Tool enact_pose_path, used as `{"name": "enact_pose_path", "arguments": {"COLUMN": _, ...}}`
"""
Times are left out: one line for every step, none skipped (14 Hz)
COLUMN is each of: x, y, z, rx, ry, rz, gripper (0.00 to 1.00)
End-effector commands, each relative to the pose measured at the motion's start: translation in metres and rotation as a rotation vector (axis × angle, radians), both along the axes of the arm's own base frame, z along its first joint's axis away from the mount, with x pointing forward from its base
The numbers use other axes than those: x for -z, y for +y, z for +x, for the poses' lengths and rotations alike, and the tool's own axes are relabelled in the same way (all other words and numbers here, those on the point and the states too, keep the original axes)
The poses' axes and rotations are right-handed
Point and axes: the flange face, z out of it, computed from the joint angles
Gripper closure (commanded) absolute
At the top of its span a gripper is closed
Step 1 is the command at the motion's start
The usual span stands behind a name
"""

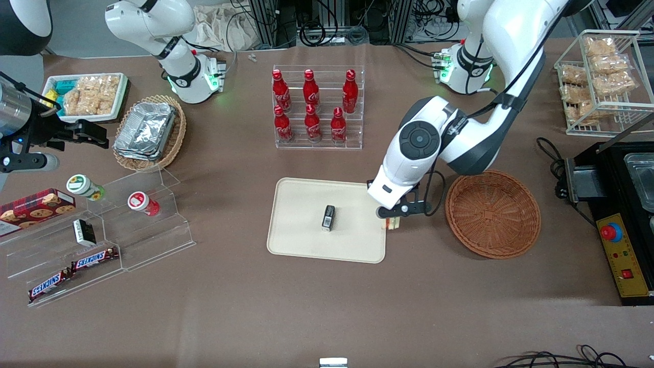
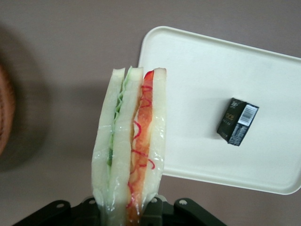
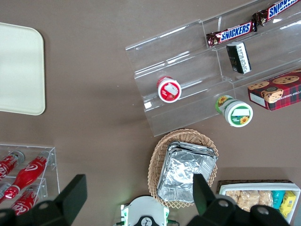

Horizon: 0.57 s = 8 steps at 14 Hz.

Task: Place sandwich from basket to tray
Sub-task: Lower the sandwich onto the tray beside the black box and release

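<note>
My left gripper is shut on the sandwich, a wedge of pale bread with red and green filling in clear wrap, and holds it above the table between the basket and the tray, at the tray's edge. In the front view only a small part of the sandwich shows under the gripper. The reddish-brown wicker basket is empty. The cream tray holds a small black box. In the left wrist view the tray and the box show too, and the basket's rim is at the frame's edge.
A clear rack of red cola bottles stands farther from the front camera than the tray. A tan basket of foil containers, a white tray of snacks and a clear stepped shelf lie toward the parked arm's end. A black machine stands beside the basket.
</note>
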Motion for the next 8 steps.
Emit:
{"name": "enact_pose_path", "arguments": {"x": 0.034, "y": -0.016, "z": 0.009, "rx": 0.066, "ry": -0.027, "rz": -0.018, "gripper": 1.00}}
{"name": "enact_pose_path", "arguments": {"x": 0.055, "y": -0.024, "z": 0.009, "rx": 0.127, "ry": -0.043, "rz": -0.001, "gripper": 1.00}}
{"name": "enact_pose_path", "arguments": {"x": 0.075, "y": -0.027, "z": 0.016, "rx": 0.160, "ry": -0.056, "rz": 0.011, "gripper": 1.00}}
{"name": "enact_pose_path", "arguments": {"x": 0.093, "y": -0.039, "z": 0.018, "rx": 0.181, "ry": -0.055, "rz": 0.007, "gripper": 1.00}}
{"name": "enact_pose_path", "arguments": {"x": 0.102, "y": -0.049, "z": 0.021, "rx": 0.193, "ry": -0.060, "rz": 0.002, "gripper": 1.00}}
{"name": "enact_pose_path", "arguments": {"x": 0.109, "y": -0.054, "z": 0.021, "rx": 0.200, "ry": -0.057, "rz": 0.000, "gripper": 1.00}}
{"name": "enact_pose_path", "arguments": {"x": 0.119, "y": -0.054, "z": 0.022, "rx": 0.207, "ry": -0.049, "rz": -0.001, "gripper": 1.00}}
{"name": "enact_pose_path", "arguments": {"x": 0.130, "y": -0.054, "z": 0.022, "rx": 0.222, "ry": -0.055, "rz": 0.001, "gripper": 1.00}}
